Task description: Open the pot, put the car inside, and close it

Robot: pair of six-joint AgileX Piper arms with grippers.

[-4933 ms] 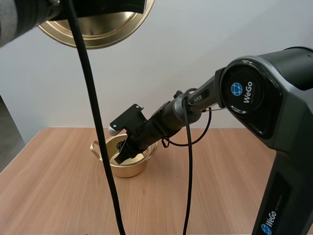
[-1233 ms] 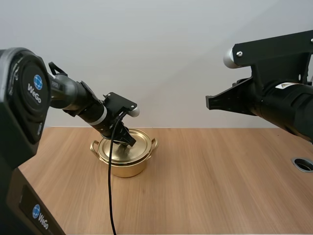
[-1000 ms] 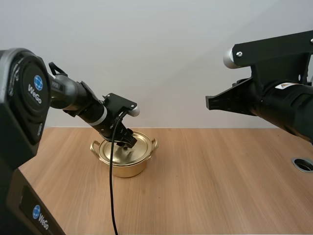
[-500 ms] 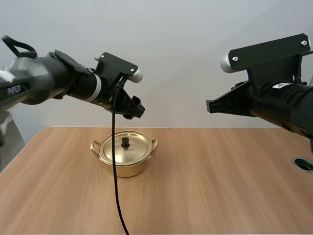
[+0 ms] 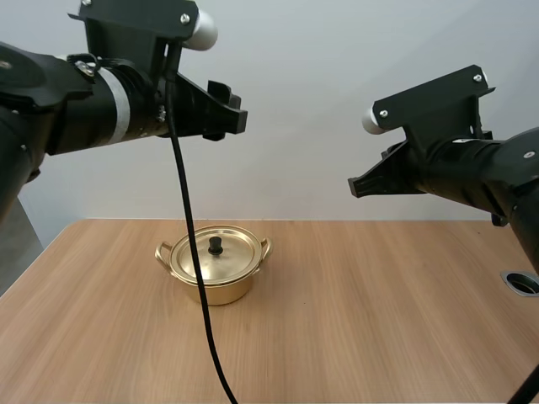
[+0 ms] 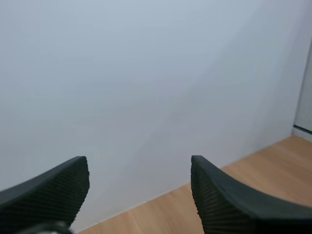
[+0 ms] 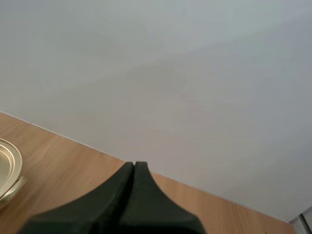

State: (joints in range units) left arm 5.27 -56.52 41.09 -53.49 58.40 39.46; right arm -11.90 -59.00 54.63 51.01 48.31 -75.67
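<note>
The gold-coloured pot [image 5: 221, 286] stands upright on the wooden surface [image 5: 379, 320], toward the far left part of it. Its lid [image 5: 229, 255] is seated flat on the rim, and the black knob [image 5: 216, 245] at the lid's centre points up. A small loop handle [image 5: 163, 252] projects from each side of the pot body. Nothing touches the pot or the lid. The left gripper [image 5: 229, 109] is held high in the air, well above the pot, and is directed toward the right side of the scene. The left wrist view shows its fingers [image 6: 53, 187] set wide apart, ribbed inner faces turned to each other, with nothing between them and a strip of the surface beyond. The right gripper [image 5: 354, 186] is likewise raised well clear of the surface, off to the right of the pot and pointing left. The right wrist view shows its fingers pressed together into a single dark wedge, holding nothing. In that same view the golden edge of the pot sits on the surface, well away from the wedge tip. The two grippers are well apart from each other.
</note>
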